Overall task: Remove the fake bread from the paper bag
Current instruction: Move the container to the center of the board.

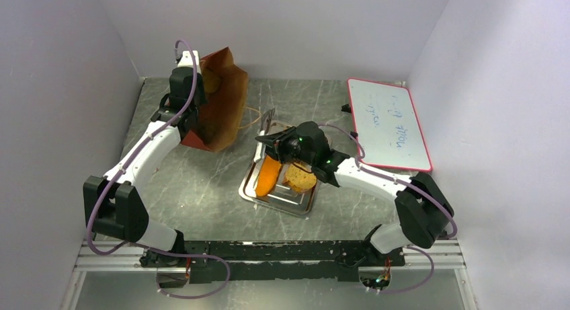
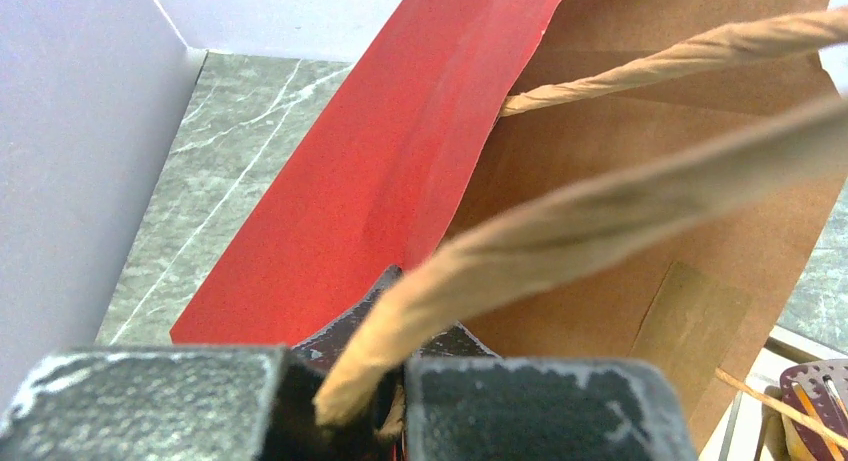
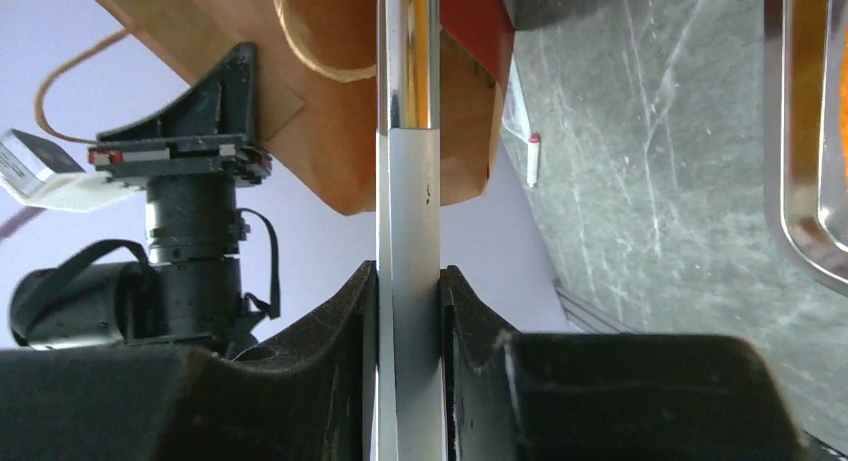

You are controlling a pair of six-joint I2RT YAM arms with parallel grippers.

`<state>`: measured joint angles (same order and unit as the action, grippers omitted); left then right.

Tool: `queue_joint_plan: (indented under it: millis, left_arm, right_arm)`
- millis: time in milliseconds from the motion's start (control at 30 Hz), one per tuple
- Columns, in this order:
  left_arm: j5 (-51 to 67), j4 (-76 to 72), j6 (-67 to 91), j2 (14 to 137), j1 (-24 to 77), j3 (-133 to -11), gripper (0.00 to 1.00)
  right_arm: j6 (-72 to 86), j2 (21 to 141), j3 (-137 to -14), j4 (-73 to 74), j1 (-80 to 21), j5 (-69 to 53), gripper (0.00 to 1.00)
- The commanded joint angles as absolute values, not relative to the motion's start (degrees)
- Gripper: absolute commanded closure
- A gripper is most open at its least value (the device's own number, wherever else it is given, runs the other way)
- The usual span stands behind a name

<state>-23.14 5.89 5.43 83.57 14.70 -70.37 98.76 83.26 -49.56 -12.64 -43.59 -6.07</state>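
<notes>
- paper bag [image 1: 225, 98]: inside largely hidden from above by left arm [image 1: 151, 145], contents unclear; top and right side cut off in left wrist view
- cord handle [image 2: 600, 206]: blurred, close to lens
- whiteboard [image 1: 390, 125]: writing too small to read
- tray [image 1: 286, 204]: far end covered by right gripper [image 1: 269, 138]
- bread [image 1: 269, 177]: upper ends hidden under same gripper

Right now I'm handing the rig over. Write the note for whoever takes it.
Left gripper: shut on the paper bag's cord handle, holding the bag up at the table's far left.
Right gripper: shut on a flat silver metal tool, above the tray's far end.
Done: one orange piece of fake bread and a paler piece lie in the tray.
Left: check the bag for more; its inside is not clearly visible.
</notes>
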Motion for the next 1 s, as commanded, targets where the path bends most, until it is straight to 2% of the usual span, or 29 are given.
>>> queue_joint_plan:
  millis: [0,367,967]
  left_arm:
    - [-22.41,4.70,6.20,81.95,14.25,-70.13,0.93]
    - [-21.89,4.90,6.46,82.08,14.24,-70.16,0.93]
    - [-22.14,3.18,6.57,82.99,14.24,-68.73,0.93]
  right_arm:
    - [105.89,82.81,-47.37,-18.97,-43.63,-3.48,1.00]
    - [110.13,85.51,-42.57,-22.72,-43.33,-2.27,1.00]
    - [112.94,96.14,-42.33,-31.62,-38.66,-6.81,1.00]
